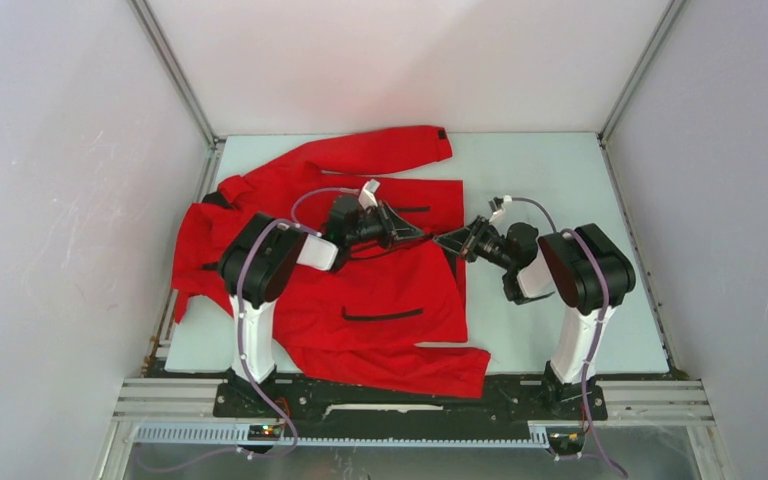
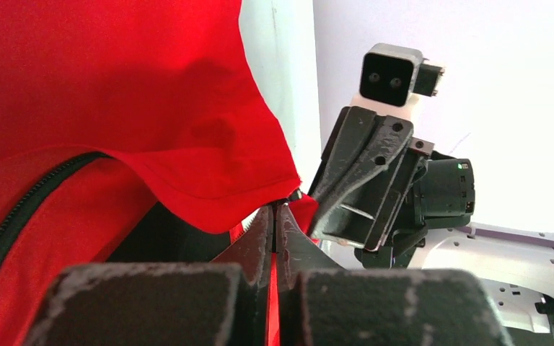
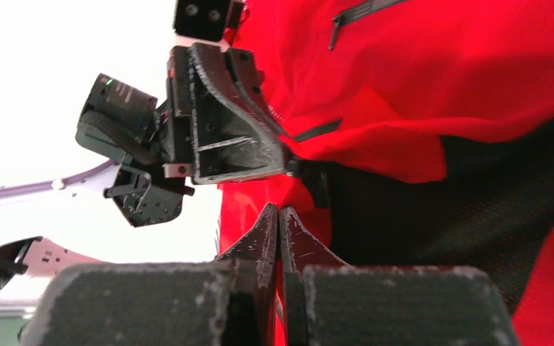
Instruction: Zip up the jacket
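Note:
The red jacket (image 1: 360, 290) lies spread on the table with its front partly open. Its black front zipper (image 2: 22, 210) runs down the left of the left wrist view. My left gripper (image 1: 415, 236) is shut on the jacket's lifted front edge, with red fabric pinched between its jaws (image 2: 275, 210). My right gripper (image 1: 447, 241) faces it, tip to tip, and is shut on the red fabric beside it (image 3: 279, 211). Each gripper shows in the other's wrist view: the right gripper (image 2: 357, 180) and the left gripper (image 3: 223, 137). The black lining (image 3: 433, 209) shows under the lifted edge.
A black pocket zip (image 1: 382, 316) lies on the near panel and another (image 3: 361, 10) on the far panel. One sleeve (image 1: 380, 150) stretches toward the back wall, the other (image 1: 410, 368) lies along the near edge. Bare pale table (image 1: 550, 170) is at the right.

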`<act>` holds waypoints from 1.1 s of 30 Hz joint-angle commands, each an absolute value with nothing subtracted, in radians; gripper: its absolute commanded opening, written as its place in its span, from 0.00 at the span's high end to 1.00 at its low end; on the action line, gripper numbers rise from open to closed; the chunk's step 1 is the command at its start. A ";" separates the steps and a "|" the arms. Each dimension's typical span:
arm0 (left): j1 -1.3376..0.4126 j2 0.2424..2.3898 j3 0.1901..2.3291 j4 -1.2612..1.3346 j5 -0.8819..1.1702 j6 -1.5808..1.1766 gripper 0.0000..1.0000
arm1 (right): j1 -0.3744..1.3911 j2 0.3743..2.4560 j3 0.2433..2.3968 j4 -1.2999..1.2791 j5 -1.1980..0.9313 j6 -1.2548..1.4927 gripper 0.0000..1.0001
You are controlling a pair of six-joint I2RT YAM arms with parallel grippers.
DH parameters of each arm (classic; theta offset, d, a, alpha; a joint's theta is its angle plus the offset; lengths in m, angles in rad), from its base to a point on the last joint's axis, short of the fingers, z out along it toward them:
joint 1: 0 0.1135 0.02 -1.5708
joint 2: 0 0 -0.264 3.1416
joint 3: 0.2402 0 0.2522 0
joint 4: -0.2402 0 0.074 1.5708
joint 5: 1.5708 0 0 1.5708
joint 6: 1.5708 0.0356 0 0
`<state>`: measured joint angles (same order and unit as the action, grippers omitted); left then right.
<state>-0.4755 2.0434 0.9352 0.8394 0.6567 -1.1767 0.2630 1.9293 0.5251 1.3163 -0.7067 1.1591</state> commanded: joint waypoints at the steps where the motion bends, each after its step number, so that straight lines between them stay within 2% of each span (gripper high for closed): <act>1: -0.476 2.026 0.930 0.873 0.637 -1.173 1.00 | 0.236 1.857 0.504 1.288 -0.583 1.158 1.00; 7: -0.476 2.010 0.896 0.919 0.620 -1.194 1.00 | 0.211 1.735 0.418 1.124 -0.440 1.144 1.00; 11: -0.476 2.004 0.875 0.917 0.600 -1.196 1.00 | 0.194 1.755 0.369 1.229 -0.407 1.212 1.00; 16: -0.482 2.035 0.885 0.987 0.620 -1.238 1.00 | 0.196 1.804 0.394 1.292 -0.478 1.219 1.00; 22: -0.492 2.065 0.920 1.030 0.644 -1.278 1.00 | 0.213 1.830 0.474 1.123 -0.581 1.157 0.99; 27: -0.493 2.068 0.919 1.057 0.652 -1.300 1.00 | 0.238 1.727 0.521 0.890 -0.571 1.030 0.86; 31: -0.493 2.055 0.920 1.040 0.659 -1.289 1.00 | 0.239 1.682 0.523 0.824 -0.575 0.979 0.70; 33: -0.492 2.053 0.920 1.037 0.664 -1.289 1.00 | 0.239 1.666 0.523 0.807 -0.584 0.964 0.65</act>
